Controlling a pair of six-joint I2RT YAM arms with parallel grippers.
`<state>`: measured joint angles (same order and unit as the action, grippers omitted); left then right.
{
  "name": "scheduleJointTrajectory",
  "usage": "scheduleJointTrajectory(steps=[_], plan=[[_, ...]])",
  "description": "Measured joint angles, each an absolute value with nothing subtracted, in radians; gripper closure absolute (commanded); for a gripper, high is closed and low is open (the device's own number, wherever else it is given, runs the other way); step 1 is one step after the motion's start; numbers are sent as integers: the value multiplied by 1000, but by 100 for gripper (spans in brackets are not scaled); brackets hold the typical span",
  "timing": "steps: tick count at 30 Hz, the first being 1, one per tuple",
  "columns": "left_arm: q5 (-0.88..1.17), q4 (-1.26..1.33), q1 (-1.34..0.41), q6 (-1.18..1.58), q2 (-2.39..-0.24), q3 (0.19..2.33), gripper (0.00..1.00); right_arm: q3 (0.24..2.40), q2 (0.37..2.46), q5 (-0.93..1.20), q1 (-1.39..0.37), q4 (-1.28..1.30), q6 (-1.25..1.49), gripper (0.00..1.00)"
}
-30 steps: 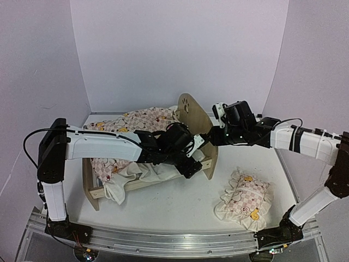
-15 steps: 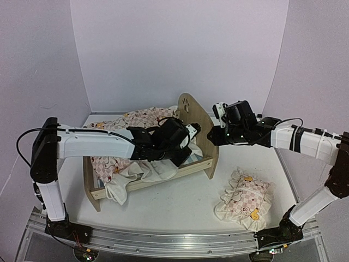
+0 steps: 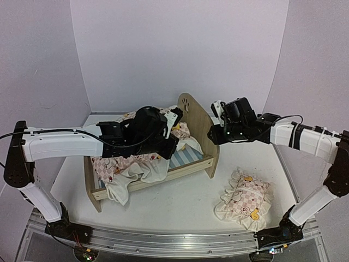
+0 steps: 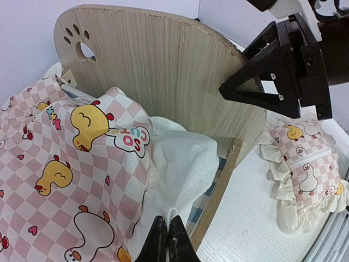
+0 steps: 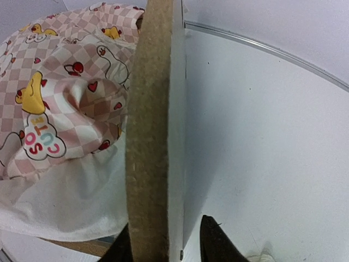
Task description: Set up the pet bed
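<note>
The pet bed (image 3: 197,121) stands mid-table, its paw-print headboard (image 4: 163,71) upright and part of the striped base (image 3: 182,158) showing. A duck-print quilt (image 3: 122,164) is bunched over the bed. My left gripper (image 4: 168,226) is shut on the quilt's white edge (image 4: 182,164) and holds it raised near the headboard; in the top view the left gripper (image 3: 173,143) hangs over the bed. My right gripper (image 5: 166,243) straddles the headboard's rim (image 5: 150,136) with jaws open. Its right finger (image 5: 215,243) stands clear of the wood.
The matching frilled pillow (image 3: 242,199) lies on the white table (image 3: 180,202) at the front right, apart from the bed. Purple walls close in at the back and sides. A metal rail (image 3: 163,240) runs along the near edge.
My left gripper closed on the quilt's white edge and pulled it back and to the left, uncovering the striped base. My right gripper's jaws widened around the headboard.
</note>
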<state>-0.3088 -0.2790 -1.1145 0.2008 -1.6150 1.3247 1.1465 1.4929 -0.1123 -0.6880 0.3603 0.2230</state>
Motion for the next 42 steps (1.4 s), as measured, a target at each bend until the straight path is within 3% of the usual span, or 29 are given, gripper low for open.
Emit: scheduleJointTrajectory(steps=[6,15,23,34,42], plan=[[-321,-260,-1113,198,-1564,1313,100,1180,1417,-109,-692,514,209,45],[-363,-250,-1016,199,-1408,1184,100,1243,1258,64,-760,569,133,43],[-399,-245,-887,241,-1311,1068,100,1427,1513,189,-785,490,70,46],[-415,-243,-784,256,-1240,1017,100,1568,1789,124,-788,445,65,26],[-397,-244,-785,255,-1234,1017,100,1568,1813,137,-788,377,-72,24]])
